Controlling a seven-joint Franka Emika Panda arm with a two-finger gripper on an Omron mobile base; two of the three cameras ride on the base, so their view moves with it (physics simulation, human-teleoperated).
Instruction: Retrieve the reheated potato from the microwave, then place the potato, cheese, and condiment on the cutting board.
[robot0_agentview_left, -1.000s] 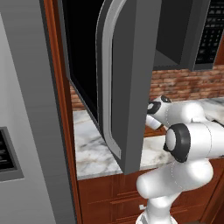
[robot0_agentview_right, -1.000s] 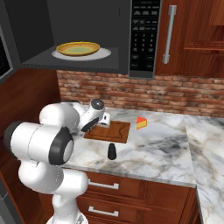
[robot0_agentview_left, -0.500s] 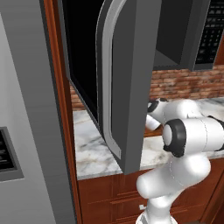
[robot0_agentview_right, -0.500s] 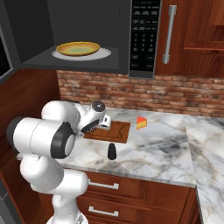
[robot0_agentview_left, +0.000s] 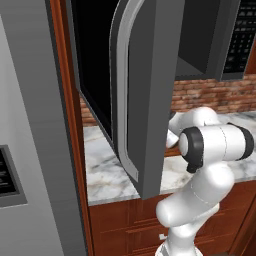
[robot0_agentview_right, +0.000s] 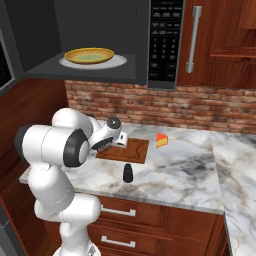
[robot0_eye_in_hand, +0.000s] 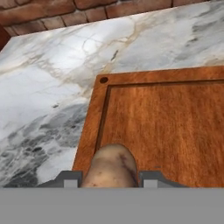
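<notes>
- Since a second ago the arm has folded a little closer over the counter; in the right base view the gripper sits slightly lower over the left part of the cutting board, while the cheese and the condiment have not shifted.
- The potato is between the two fingertips, clamped from both sides, and hangs just above the near left corner of the board's recessed field. Whether it already touches the wood is hard to tell from the hand view; probably not quite.
- The microwave stands open above, its door swung wide, with an empty yellow plate left on the turntable.
- The cheese lies on the marble counter just beside the board's far right corner; the condiment stands on the counter near the board's front edge, apart from it.
- Handling, as a judgement: the potato looks firm, rounded and rough-skinned, so it should hold well across its middle but may roll once released.
- The cheese is a small, softish wedge, best pinched across its flat faces.
- The condiment is a light, smooth, tapered bottle that tips easily; take it low on the body, not at the rounded top.
</notes>
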